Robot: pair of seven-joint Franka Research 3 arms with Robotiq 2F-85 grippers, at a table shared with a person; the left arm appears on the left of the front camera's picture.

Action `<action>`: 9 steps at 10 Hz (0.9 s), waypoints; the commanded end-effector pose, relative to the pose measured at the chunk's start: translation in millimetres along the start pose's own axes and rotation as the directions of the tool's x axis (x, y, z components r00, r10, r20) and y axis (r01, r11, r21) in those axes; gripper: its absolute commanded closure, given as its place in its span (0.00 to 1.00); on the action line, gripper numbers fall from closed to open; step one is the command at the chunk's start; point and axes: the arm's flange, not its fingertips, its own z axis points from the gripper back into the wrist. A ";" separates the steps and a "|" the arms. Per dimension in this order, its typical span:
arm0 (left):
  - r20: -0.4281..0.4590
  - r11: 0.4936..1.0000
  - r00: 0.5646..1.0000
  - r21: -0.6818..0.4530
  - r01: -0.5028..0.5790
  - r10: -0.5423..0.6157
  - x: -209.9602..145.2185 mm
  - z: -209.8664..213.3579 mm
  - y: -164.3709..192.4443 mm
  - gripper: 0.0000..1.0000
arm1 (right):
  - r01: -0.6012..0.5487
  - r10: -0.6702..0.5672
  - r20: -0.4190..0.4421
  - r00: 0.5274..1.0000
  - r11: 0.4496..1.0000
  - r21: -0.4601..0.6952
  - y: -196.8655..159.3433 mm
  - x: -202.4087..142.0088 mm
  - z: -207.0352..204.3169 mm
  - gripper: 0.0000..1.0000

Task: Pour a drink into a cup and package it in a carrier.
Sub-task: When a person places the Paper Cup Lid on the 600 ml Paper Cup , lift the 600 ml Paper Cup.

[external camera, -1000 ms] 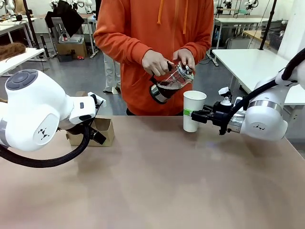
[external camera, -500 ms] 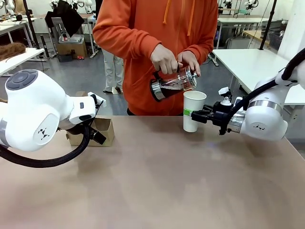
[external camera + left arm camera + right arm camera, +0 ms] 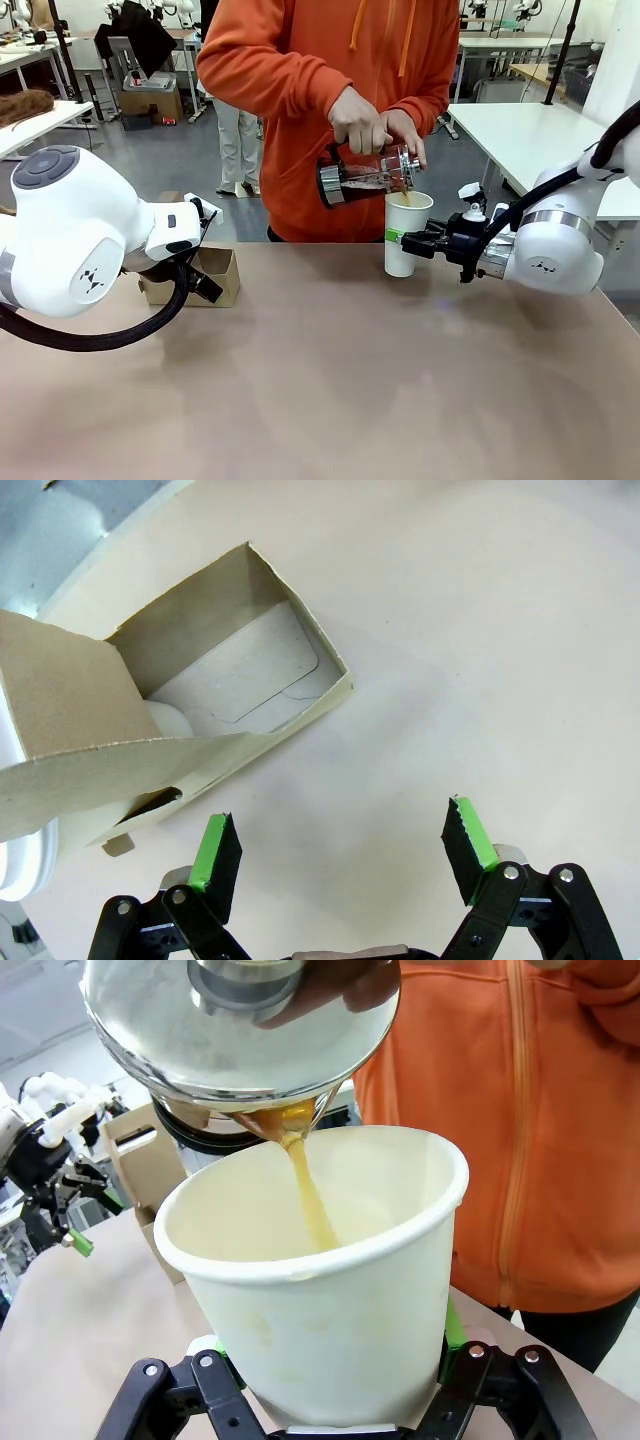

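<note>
A person in an orange hoodie tips a glass pitcher (image 3: 365, 173) with both hands, and the brown drink (image 3: 310, 1195) streams from its metal lid (image 3: 240, 1020) into the open white paper cup (image 3: 406, 232). My right gripper (image 3: 408, 243) is shut on that cup (image 3: 320, 1290), which stands upright on the table with no lid on. The brown cardboard carrier (image 3: 195, 275) sits at the table's left, partly hidden behind my left arm. My left gripper (image 3: 340, 850) hangs open just above the table beside the carrier (image 3: 170, 710), holding nothing.
The tan tabletop (image 3: 330, 380) stretches wide in front of both arms. Other tables and lab gear stand far behind the person. A white rounded thing lies inside the carrier's tray (image 3: 165, 720).
The person has tilted the pitcher further and moved its spout over the cup; the drink now flows in. Both arms have stayed still.
</note>
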 end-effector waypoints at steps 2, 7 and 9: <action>0.001 1.000 1.000 -0.001 -0.001 0.001 -0.1 0.3 0.0 0.00 | 0.001 -0.001 0.008 1.000 1.000 0.003 0.9 0.6 -0.2 0.20; 0.001 1.000 1.000 -0.001 -0.001 0.001 -0.1 0.3 0.0 0.00 | 0.001 -0.001 0.008 1.000 1.000 0.003 0.9 0.6 -0.2 0.20; 0.001 1.000 1.000 -0.001 -0.001 0.001 -0.1 0.3 0.0 0.00 | 0.001 -0.001 0.008 1.000 1.000 0.003 0.9 0.6 -0.2 0.20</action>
